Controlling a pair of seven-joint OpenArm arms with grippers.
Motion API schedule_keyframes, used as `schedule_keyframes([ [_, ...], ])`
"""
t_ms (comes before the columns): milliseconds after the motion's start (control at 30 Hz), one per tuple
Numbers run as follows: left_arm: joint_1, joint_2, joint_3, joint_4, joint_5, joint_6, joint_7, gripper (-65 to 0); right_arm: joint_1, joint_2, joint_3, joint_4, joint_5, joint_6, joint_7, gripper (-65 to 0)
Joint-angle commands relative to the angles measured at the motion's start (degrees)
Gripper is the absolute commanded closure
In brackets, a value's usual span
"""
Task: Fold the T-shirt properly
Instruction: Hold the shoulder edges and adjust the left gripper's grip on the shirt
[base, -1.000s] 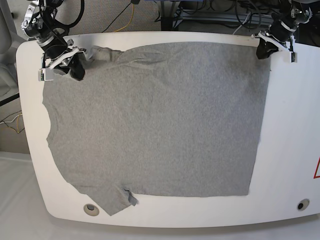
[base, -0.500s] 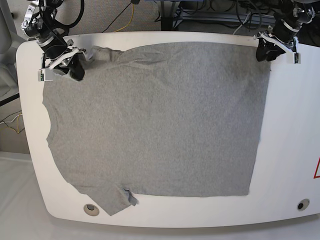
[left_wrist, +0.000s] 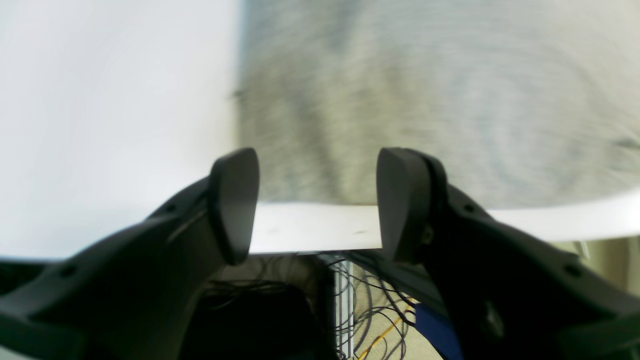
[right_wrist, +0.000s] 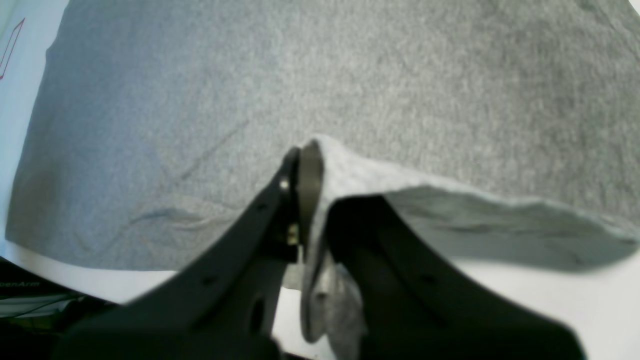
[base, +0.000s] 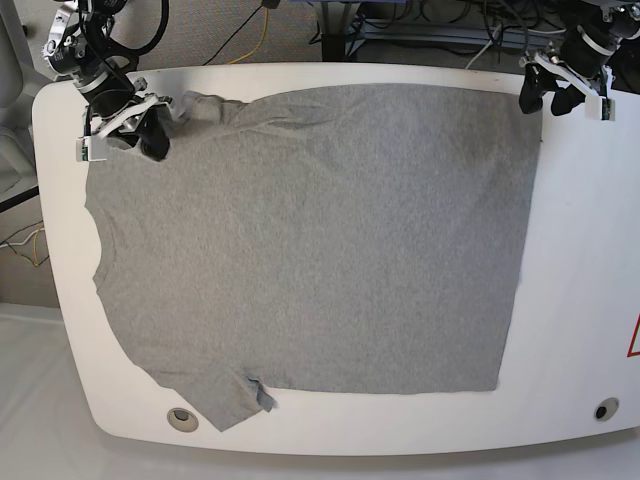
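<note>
T-shirt edge between right fingers

The T-shirt was plain heather grey and lay spread almost flat, covering most of the table, collar side toward 9 o'clock and hem toward 3 o'clock. One short sleeve reached toward 7 o'clock, its edge slightly curled up. The other sleeve, at 11 o'clock, was bunched and creased, and a fold of it was lifted off the surface and pinched. Light wrinkles ran along the 12 o'clock edge. The hem corner at 1 o'clock lay flat and free.
</note>
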Motion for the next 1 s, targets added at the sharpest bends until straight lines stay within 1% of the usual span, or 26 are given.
schedule_keyframes([
  [0,0.6,-0.8,0.1,0.2,-1.1,0.2,-2.1,-36.3,-0.1,0.7,0.4,1.1,0.9,0.4,1.4,0.0],
  [133,1.8,-0.6,0.1,0.7,-1.2,0.9,-3.8,-36.9,0.0,0.6,0.4,1.1,0.8,0.3,1.5,0.0],
  [400,1.7,-0.5,0.0,-0.7,-1.2,0.6,-4.9,-37.9,0.0,0.6,0.5,0.9,0.9,0.3,1.5,0.0],
  [467,0.3,-0.4,0.3,-3.1,-0.6,0.5,-4.5,-37.3,0.1,0.6,0.4,1.0,1.1,0.4,1.2,0.0],
  [733,-1.4,-0.3,0.6,-7.1,-0.1,0.8,-4.9,-37.3,0.0,0.6,0.4,0.9,1.1,0.4,1.1,0.0],
  [800,-2.7,-0.3,1.1,-9.9,0.6,0.9,-4.7,-36.8,0.2,0.6,0.2,1.0,1.0,0.7,1.2,0.0],
  [967,-3.9,0.0,1.5,-11.7,1.3,0.9,-3.9,-36.4,0.3,0.6,0.1,1.0,0.9,0.6,1.0,0.0],
])
